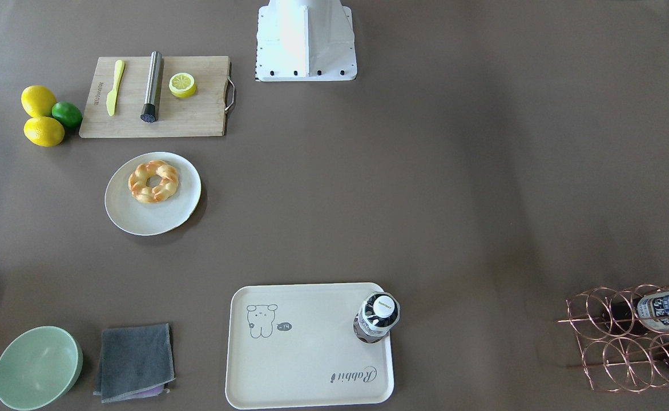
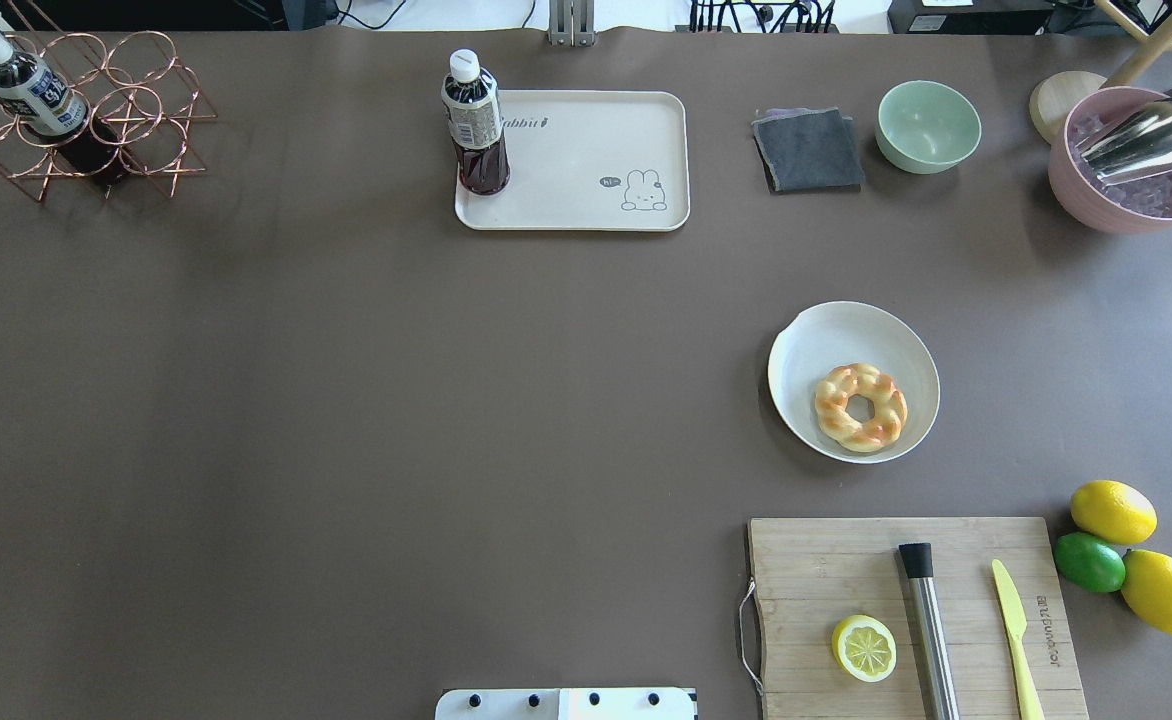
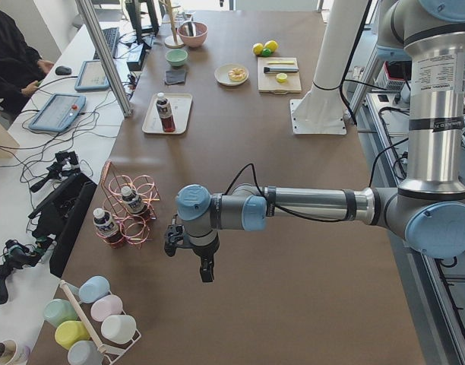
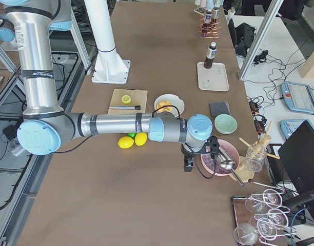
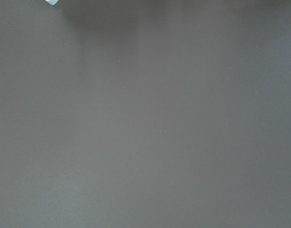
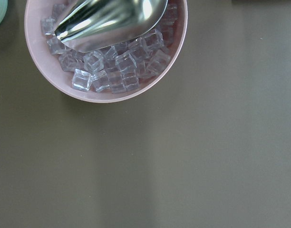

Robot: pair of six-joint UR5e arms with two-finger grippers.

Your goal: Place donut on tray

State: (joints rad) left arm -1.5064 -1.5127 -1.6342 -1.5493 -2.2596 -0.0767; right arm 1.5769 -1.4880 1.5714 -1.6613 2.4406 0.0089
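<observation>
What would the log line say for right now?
donut on plate | tray: only a bottle | left pincer: above table, grip unclear | right pincer: by ice bowl, grip unclear | task not begun

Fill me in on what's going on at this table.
Nothing is being handled yet. The donut lies on the round plate, apart from the tray, which carries only a bottle in one corner. The left pincer hangs over the table; the right pincer hangs beside the pink ice bowl. Whether either is open cannot be told.
</observation>
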